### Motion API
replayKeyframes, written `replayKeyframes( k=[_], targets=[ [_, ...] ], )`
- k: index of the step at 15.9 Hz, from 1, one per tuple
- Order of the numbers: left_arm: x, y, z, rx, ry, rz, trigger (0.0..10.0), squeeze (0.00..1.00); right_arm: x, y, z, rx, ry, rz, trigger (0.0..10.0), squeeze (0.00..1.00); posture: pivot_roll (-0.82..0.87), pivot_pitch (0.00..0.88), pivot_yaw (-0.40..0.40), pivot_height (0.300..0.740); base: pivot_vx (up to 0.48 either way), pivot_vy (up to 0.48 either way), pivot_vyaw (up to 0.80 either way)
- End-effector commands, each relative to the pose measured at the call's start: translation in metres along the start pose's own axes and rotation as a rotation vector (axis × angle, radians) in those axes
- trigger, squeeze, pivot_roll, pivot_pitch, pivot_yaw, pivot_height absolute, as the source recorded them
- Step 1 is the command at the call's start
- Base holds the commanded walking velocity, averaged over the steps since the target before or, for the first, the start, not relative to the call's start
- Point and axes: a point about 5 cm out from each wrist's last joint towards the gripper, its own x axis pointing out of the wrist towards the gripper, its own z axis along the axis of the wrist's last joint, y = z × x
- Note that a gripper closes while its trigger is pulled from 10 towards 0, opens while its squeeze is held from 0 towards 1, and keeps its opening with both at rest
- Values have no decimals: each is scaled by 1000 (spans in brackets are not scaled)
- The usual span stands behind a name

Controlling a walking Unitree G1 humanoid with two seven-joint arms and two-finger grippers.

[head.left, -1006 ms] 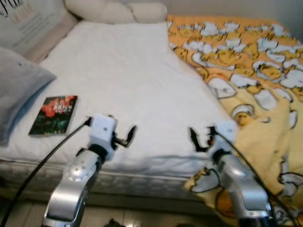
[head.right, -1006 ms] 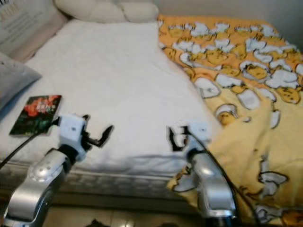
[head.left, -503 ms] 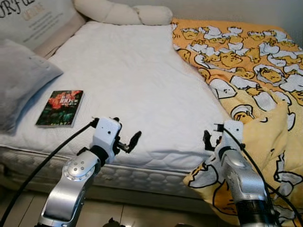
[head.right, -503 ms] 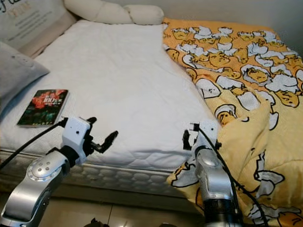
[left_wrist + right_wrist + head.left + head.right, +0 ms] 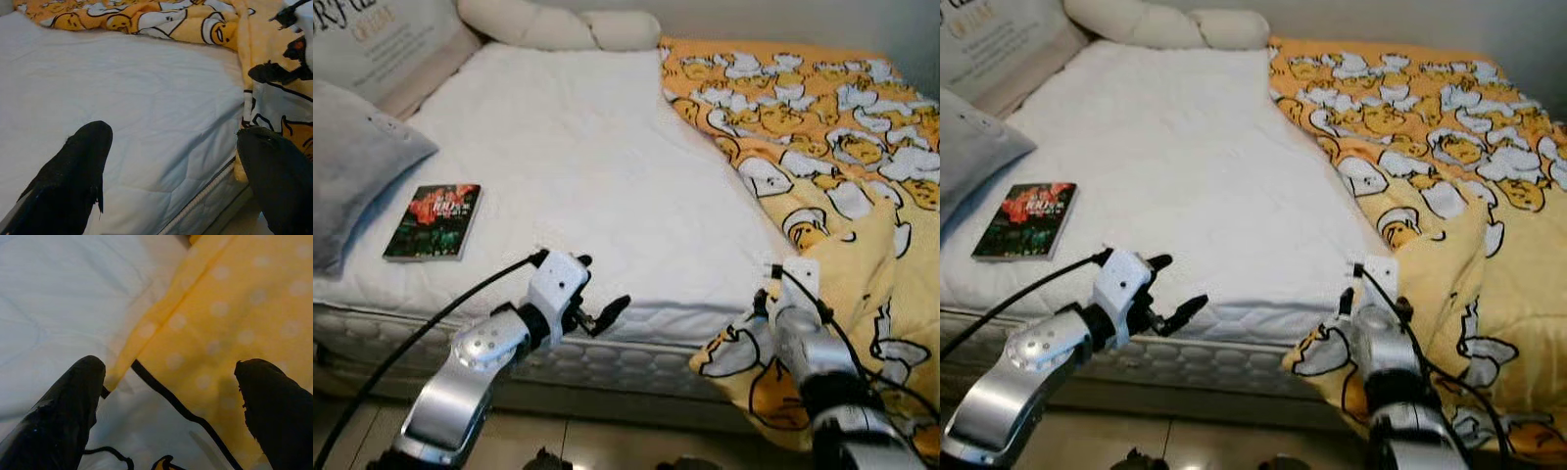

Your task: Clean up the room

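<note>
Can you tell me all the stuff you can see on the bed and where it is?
Mattress: one, white, quilted, bare across the middle.
Blanket: one, yellow-orange with cartoon faces, on the bed's right side, spilling over the near edge.
Book: one, dark cover with red, flat near the left edge.
Grey pillow: one, far left.
Cream bolster: one, at the head.
Printed cushion: one, top left.
Left gripper: fingers open, over the near mattress edge.
Right gripper: fingers open, over the blanket's edge.
</note>
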Motion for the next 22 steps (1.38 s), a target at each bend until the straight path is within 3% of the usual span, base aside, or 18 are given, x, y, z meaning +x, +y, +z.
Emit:
replayKeyframes(
  k=[1, 2, 3, 4, 6, 7, 8, 9, 10, 22],
  targets=[
    [0, 2, -1, 20, 11, -10, 10000, 0, 3, -1, -1, 53, 7, 11, 10000, 0, -91, 68, -16, 740, 0, 0, 0],
    [0, 2, -1, 26, 13, -15, 10000, 0, 5, 1, -1, 120, 17, 56, 8039, 0, -87, 85, -5, 740, 0, 0, 0],
    [-1, 3, 0, 31, 15, -20, 10000, 0, 6, 4, 2, 185, 21, 107, 7608, 0, -79, 106, 3, 740, 0, 0, 0],
    [-2, 4, 1, 38, 18, -27, 10000, 0, 7, 5, 4, 227, 25, 145, 7804, 0, -75, 122, 7, 740, 0, 0, 0],
    [-6, 4, 2, 58, 30, -59, 10000, 0, 12, -6, 14, 160, 2, 111, 8157, 0, -59, 171, 14, 740, 0, 0, 0],
    [-7, 3, 2, 60, 30, -67, 10000, 0, 14, -12, 18, 156, -8, 71, 5255, 0, -58, 183, 17, 740, 0, 0, 0],
    [-8, 3, 2, 60, 31, -71, 10000, 0, 15, -16, 21, 164, -18, 44, 3922, 0, -58, 186, 17, 740, 0, 0, 0],
    [-8, 3, 2, 59, 30, -73, 10000, 0, 15, -17, 22, 169, -21, 35, 1529, 0, -61, 194, 20, 740, 0, 0, 0],
    [-9, 3, 2, 56, 27, -75, 10000, 0, 15, -17, 23, 177, -25, 34, 0, 0, -61, 194, 19, 740, 0, 0, 0],
    [-5, -1, 3, 65, 30, -136, 10000, 0, 15, -7, 19, 198, -20, 103, 0, 0, -74, 173, 17, 740, 0, 0, 0]
  ],
)
